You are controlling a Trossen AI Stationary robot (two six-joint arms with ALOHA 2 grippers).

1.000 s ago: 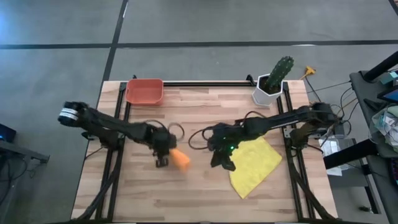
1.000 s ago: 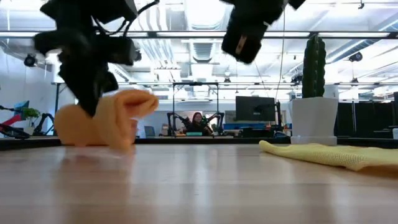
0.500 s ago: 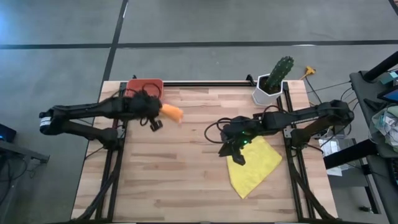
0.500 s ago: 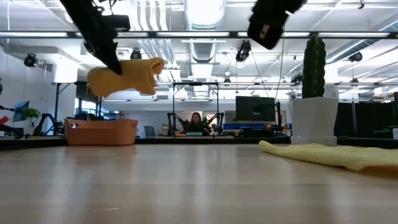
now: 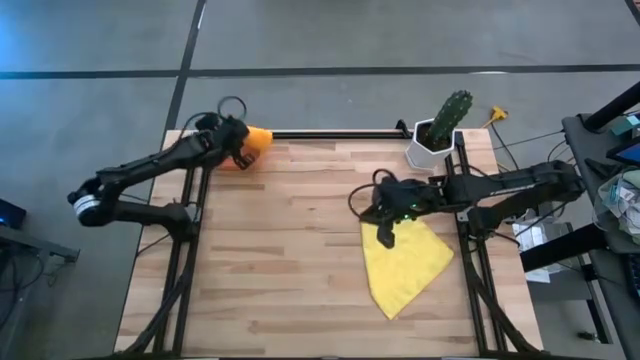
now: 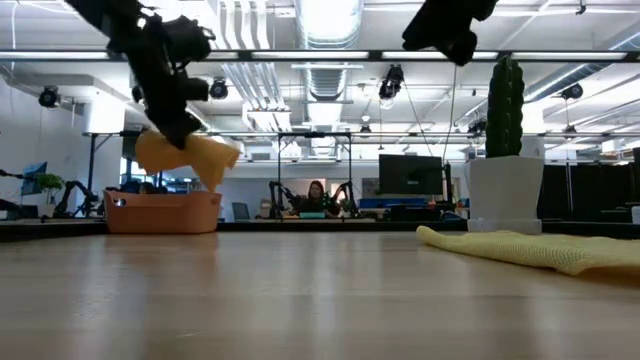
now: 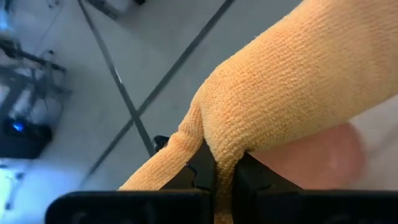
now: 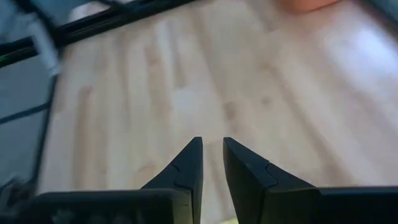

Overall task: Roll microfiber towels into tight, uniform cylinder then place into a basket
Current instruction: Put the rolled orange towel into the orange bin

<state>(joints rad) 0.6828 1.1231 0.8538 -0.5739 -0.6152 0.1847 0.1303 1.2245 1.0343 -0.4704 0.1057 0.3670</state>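
While above basket point(image 6: 163, 212): claw-pinched orange towel point(image 5: 256, 139).

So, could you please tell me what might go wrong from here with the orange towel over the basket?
1. The left pincer pinches only a thin fold of the orange towel, so the roll could loosen or sag open in the air.
2. The towel hangs above the basket; released off-centre, it could land across the rim or outside it.
3. The right pincer hovers, holding nothing, near the flat yellow towel and could rumple it.
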